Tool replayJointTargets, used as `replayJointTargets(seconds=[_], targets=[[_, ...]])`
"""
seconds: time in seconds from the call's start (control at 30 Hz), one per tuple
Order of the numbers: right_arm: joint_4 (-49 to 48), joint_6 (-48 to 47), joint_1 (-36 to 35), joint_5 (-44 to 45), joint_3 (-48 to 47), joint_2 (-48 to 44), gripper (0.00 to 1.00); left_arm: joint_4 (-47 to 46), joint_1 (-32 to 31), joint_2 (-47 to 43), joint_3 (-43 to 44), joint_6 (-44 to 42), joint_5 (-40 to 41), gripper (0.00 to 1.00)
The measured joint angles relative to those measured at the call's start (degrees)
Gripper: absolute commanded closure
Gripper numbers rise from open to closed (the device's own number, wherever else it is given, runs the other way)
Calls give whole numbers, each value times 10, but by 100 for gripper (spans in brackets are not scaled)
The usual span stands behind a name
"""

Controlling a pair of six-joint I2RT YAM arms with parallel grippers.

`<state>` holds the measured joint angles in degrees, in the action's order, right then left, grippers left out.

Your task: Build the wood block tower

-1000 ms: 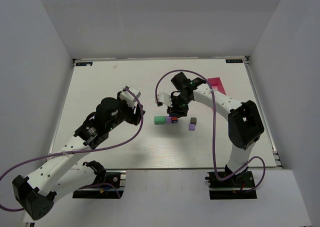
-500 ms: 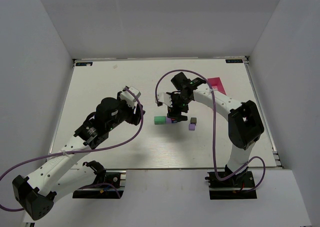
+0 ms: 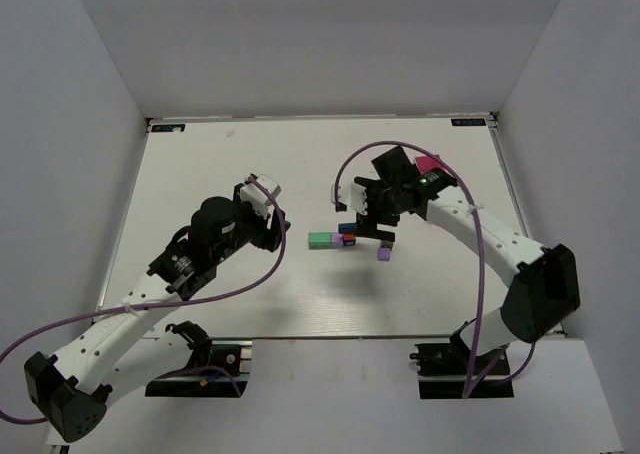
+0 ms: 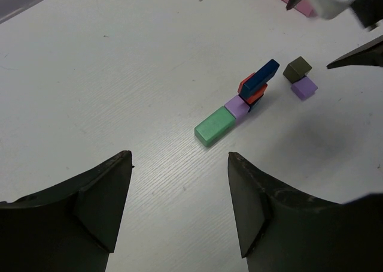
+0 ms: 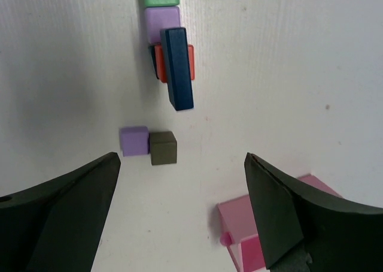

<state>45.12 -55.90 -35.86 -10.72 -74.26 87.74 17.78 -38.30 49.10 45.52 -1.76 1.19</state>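
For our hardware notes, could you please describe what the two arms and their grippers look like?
The left arm and right arm have white links, black joints and a looping purple cable each. The left gripper and right gripper each carry two dark, wedge-shaped fingers.

Your right gripper [image 5: 179, 159] hangs pointing down, jaws spread wide and empty, its arm arched forward and inward. Your left gripper [image 4: 179, 158] hovers tilted, jaws apart, holding nothing.
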Motion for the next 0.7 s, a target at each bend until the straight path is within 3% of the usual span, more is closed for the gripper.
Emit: replayJointTargets(seconds=[0.2,0.27,0.3,0.33,0.4,0.47,0.53,0.6,0.63,0.67,0.7], targets=[[-57,9,19,13,94,-108,10,-3,0,-2,-2,-3,-7,25],[-77,9,30,12,133,-129,16,-3,0,-1,-2,-3,-9,29],[-80,9,36,11,151,-134,35,-3,0,0,-2,-3,-11,33],[-82,5,44,9,163,-134,48,-3,0,2,-2,-3,-14,53],[-85,-1,60,-1,177,-127,79,-4,0,7,-2,-1,-20,74],[-87,-3,81,-14,181,-115,83,-4,0,18,-2,-7,-28,88],[-92,-9,103,-26,181,-103,79,-4,0,26,-2,-7,-33,88],[-95,-22,127,-42,181,-93,66,-2,0,36,-2,-10,-37,66],[-96,-30,138,-50,181,-89,54,0,0,39,-2,-11,-38,58],[-97,-43,150,-61,181,-83,51,2,0,42,-2,-9,-40,48],[-97,-52,158,-69,181,-78,48,3,0,44,-2,-12,-40,46]])
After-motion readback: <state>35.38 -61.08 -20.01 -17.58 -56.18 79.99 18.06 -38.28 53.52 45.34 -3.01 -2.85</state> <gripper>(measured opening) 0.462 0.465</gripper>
